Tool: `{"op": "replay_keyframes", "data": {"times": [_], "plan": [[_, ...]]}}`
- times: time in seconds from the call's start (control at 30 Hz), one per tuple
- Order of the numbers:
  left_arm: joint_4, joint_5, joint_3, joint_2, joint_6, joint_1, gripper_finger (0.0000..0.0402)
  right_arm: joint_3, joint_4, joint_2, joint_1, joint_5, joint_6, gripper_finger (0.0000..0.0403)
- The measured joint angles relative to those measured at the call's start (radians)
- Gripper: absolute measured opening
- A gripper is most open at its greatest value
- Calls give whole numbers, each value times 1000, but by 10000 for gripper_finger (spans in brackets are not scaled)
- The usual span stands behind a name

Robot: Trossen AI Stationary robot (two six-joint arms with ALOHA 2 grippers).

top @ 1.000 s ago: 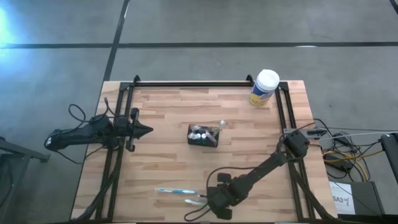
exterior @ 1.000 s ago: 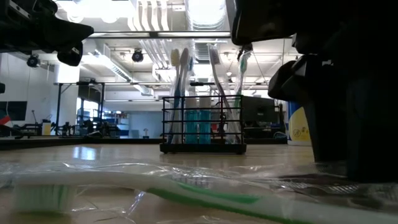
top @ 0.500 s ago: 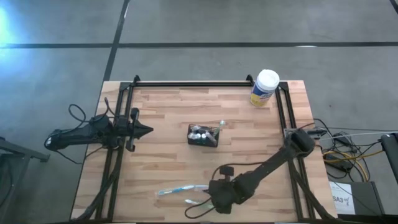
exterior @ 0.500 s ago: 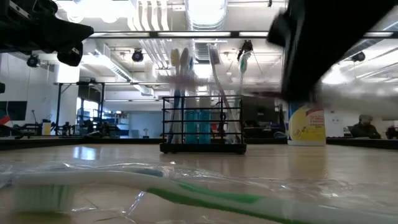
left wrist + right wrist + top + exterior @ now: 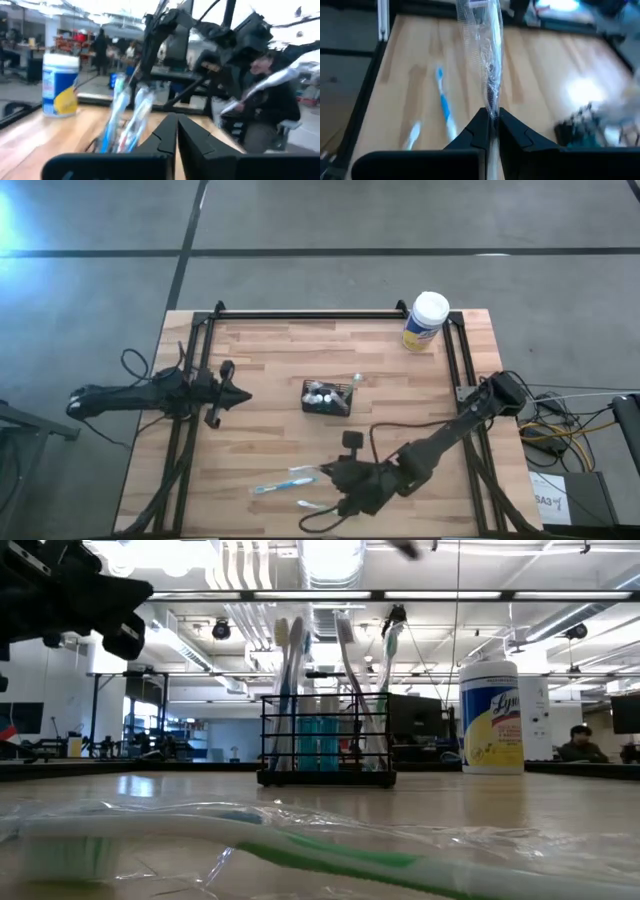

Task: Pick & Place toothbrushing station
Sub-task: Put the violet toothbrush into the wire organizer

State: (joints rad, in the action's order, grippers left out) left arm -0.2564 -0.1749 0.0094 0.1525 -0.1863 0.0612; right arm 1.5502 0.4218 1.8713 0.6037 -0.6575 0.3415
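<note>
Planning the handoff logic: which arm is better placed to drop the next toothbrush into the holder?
Right. Its gripper is shut on a wrapped toothbrush, lifted near the holder. The left gripper waits shut and empty at the table's left edge.

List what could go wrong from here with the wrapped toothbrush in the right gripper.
The right gripper pinches the toothbrush through its clear wrapper, so it may slip or swing. The holder box already looks crowded with brushes; insertion could snag. The blue toothbrush lies close below and might get knocked.
</note>
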Motion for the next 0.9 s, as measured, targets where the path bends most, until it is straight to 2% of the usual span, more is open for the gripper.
{"op": "replay_keyframes", "data": {"times": [0.1,0.23,0.37,0.5,0.67,0.77,0.9], "plan": [[-43,-3,3,66,-4,-5,42,-15,-95,0,-32,-1,-87,14],[-156,-21,2,154,7,-30,94,-60,-287,-2,-75,10,-226,14],[-257,-20,6,240,24,-57,157,-138,-482,-35,-135,123,-313,13],[-310,-17,26,315,28,-70,206,-249,-655,-68,-182,139,-363,13],[-315,-14,80,408,52,-77,223,-412,-976,-84,-216,247,-428,13],[-324,-21,127,476,59,-90,223,-498,-1174,-87,-230,251,-472,13],[-329,-26,201,580,80,-108,225,-564,-1356,-84,-239,248,-531,13]]}}
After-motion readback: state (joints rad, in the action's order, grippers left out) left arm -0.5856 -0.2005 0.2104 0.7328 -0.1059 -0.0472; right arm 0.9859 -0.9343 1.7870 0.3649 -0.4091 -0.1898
